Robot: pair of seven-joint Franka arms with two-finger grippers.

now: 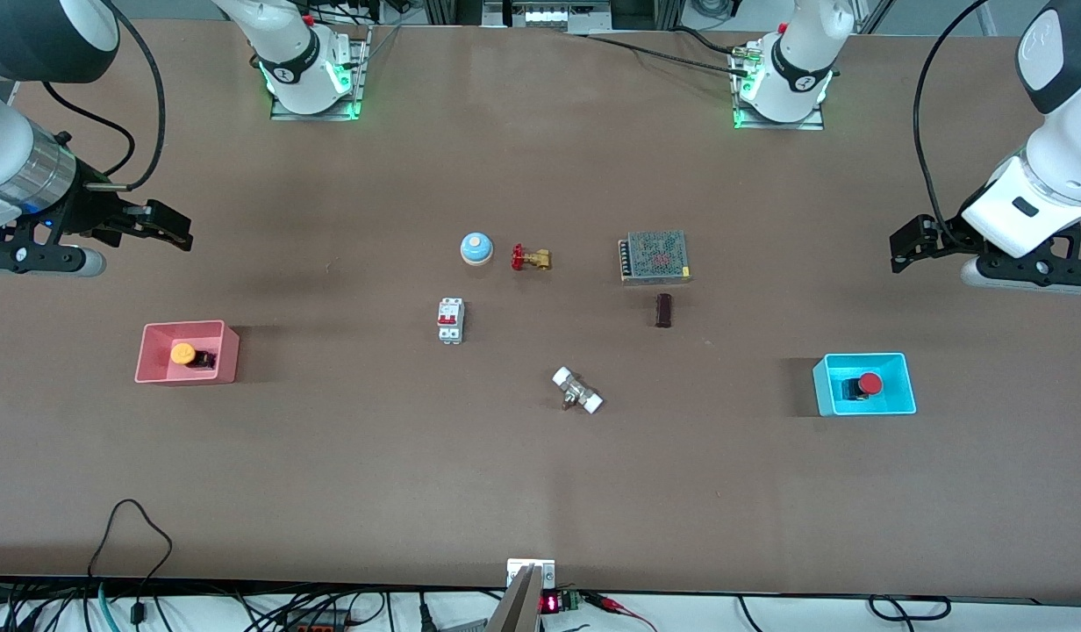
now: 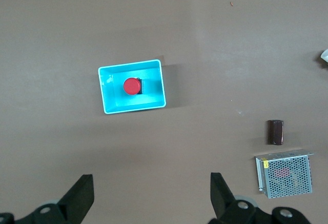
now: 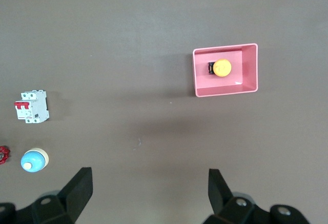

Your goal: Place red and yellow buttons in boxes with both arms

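Pink box toward the right arm's end of the table contains the yellow button. Blue box toward the left arm's end contains the red button. Right gripper hangs over bare table, jaws wide apart, holding nothing. Left gripper likewise hangs over bare table, jaws wide apart and empty. A circuit breaker lies mid-table, well apart from both boxes.
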